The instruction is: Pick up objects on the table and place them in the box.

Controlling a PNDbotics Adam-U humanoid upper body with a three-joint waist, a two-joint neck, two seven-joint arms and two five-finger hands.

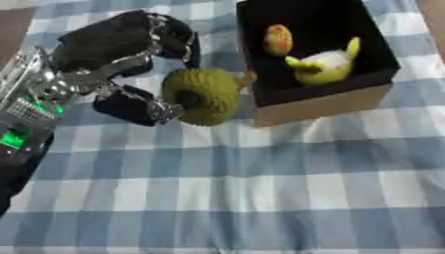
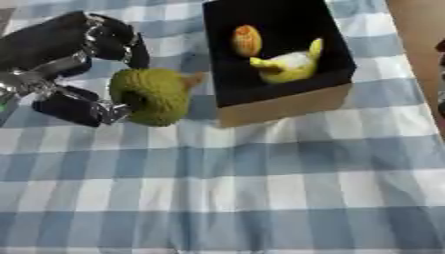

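Checked cloth lies nearest; left hand curls its fingers round a green fruit beside the box.

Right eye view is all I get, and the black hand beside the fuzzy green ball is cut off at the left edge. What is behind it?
Observer: The left eye view shows more. Behind the left hand, whose fingers curl round the green ball, a silver forearm runs down to the picture's left edge.
Operator: Is anything lit up on that arm?
Observer: Yes. Green lights glow on it, low at the left edge.
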